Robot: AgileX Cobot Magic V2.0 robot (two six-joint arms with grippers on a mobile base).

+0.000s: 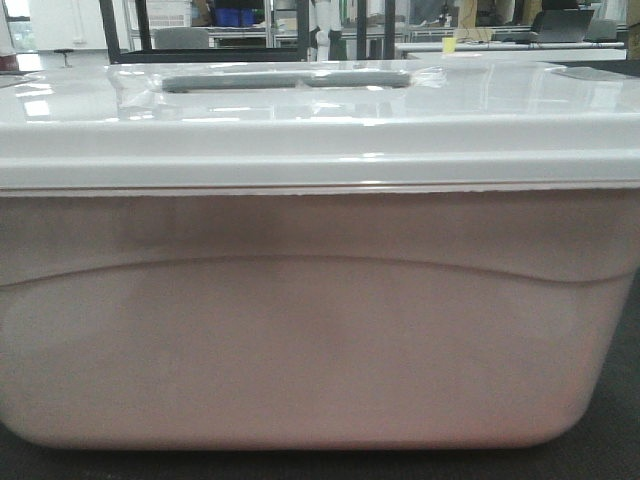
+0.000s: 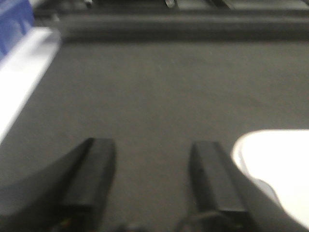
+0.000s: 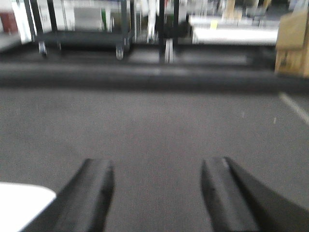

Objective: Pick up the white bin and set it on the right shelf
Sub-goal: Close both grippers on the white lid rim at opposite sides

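Note:
The white bin [image 1: 300, 330] fills the front view: a pinkish translucent tub with a curved embossed line, a white lid [image 1: 320, 130] and a grey handle [image 1: 285, 78]. It stands on a dark tabletop. A white corner of the bin shows at the lower right of the left wrist view [image 2: 275, 164] and at the lower left of the right wrist view [image 3: 19, 203]. My left gripper [image 2: 152, 159] is open and empty, just left of the bin. My right gripper [image 3: 157, 176] is open and empty, just right of it. The right shelf is out of view.
A blue bin [image 2: 12, 21] and a white strip [image 2: 24, 72] lie at the left of the left wrist view. A dark wheeled cart [image 3: 82, 29] and a cardboard box [image 3: 292, 43] stand far ahead. Tables and racks show beyond the lid [image 1: 500, 45].

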